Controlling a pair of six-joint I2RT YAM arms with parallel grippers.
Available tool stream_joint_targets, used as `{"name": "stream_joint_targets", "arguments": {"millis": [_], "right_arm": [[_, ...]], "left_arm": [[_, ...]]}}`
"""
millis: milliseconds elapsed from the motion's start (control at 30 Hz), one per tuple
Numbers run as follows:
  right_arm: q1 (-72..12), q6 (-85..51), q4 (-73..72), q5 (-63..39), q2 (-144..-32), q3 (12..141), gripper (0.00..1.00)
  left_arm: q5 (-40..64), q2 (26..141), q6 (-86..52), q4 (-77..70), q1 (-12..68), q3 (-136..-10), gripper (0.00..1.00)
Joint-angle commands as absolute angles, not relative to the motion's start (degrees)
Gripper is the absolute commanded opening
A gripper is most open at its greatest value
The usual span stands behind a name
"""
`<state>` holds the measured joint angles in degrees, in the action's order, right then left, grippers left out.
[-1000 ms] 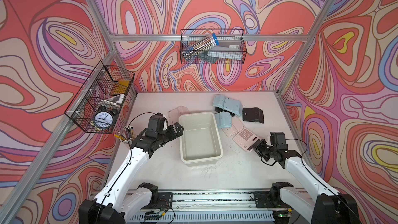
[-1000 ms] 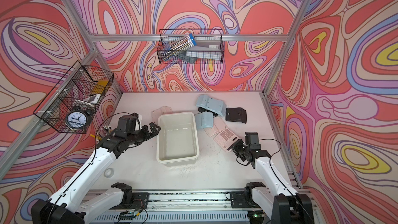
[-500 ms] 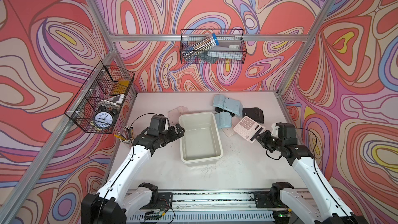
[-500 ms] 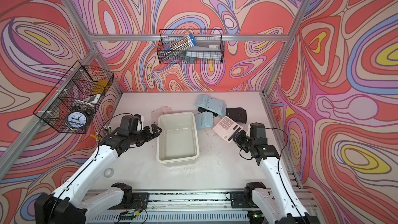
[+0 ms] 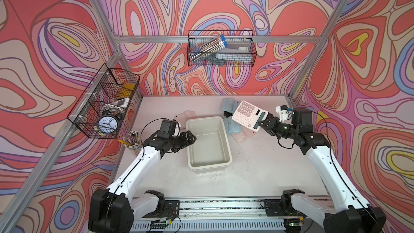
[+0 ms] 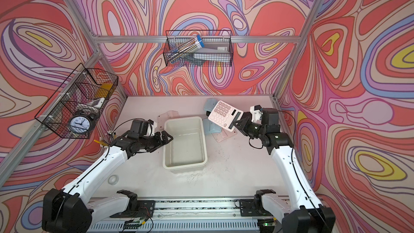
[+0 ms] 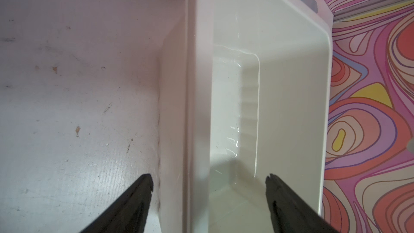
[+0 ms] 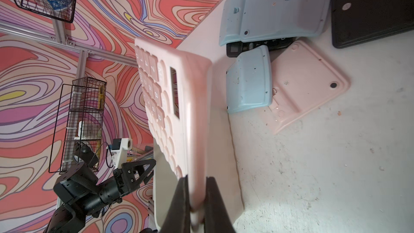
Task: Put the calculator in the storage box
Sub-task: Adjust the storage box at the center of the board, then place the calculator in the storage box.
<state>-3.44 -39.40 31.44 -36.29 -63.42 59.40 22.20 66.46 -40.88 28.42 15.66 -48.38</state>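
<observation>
Up off the table (image 5: 268,171) has come the calculator (image 5: 248,114) since a second ago, when it lay flat to the right of the box (image 5: 210,165). The left gripper (image 5: 190,136) has meanwhile slid across to the box's left wall.

From where I stand, the right arm (image 5: 322,160) rises from the front rail (image 5: 224,205) with its elbow bent. Its forearm angles inward and its wrist is raised over the back right part of the table. The left arm (image 5: 139,164) stretches forward and inward, lower down, with its wrist about level with the box rim.

The box sits mid-table, long side running front to back.

The calculator is pink and hangs in the air to the right of and behind the box, not yet in it. It is tilted, with its keys facing up. Below it lie other calculators (image 8: 275,10), face down on the table just beside the box's far right corner.

The right gripper (image 5: 261,124) is pinched tight on the calculator's display end, and that edge is clamped between its jaws in the wrist view. The left gripper stands wide apart. Its fingers (image 7: 134,202) straddle the box's left wall, one outside over the table and one inside, and it has hold of nothing.
</observation>
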Motion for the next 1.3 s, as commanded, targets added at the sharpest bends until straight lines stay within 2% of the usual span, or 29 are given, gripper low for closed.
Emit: {"name": "stream_joint_targets", "arguments": {"millis": [0,233,467,633,1000,1267], "right_arm": [[-5.94,-36.03,31.56,-39.03,-65.37,63.0,0.0],[-13.19,-32.8,35.11,-36.69,-69.92,67.23,0.0],[-17.5,-29.53,41.23,-33.31,-75.13,72.87,0.0],[-18.64,-27.31,46.05,-31.1,-79.87,77.36,0.0],[-26.33,-19.0,59.93,-24.38,-98.17,96.36,0.0],[-31.81,-15.3,68.57,-18.99,-112.84,110.42,0.0]], "left_arm": [[23.41,66.55,-39.9,27.27,16.55,-47.98,0.7],[23.32,68.13,-39.73,26.25,20.18,-48.4,0.61],[22.16,70.91,-39.63,24.9,25.7,-50.16,0.59],[18.32,69.7,-38.19,28.45,26.25,-51.7,0.59],[6.44,63.6,-38.13,35.89,26.11,-52.98,0.88],[1.53,59.11,-38.47,37.69,25.65,-52.68,0.99]]}}
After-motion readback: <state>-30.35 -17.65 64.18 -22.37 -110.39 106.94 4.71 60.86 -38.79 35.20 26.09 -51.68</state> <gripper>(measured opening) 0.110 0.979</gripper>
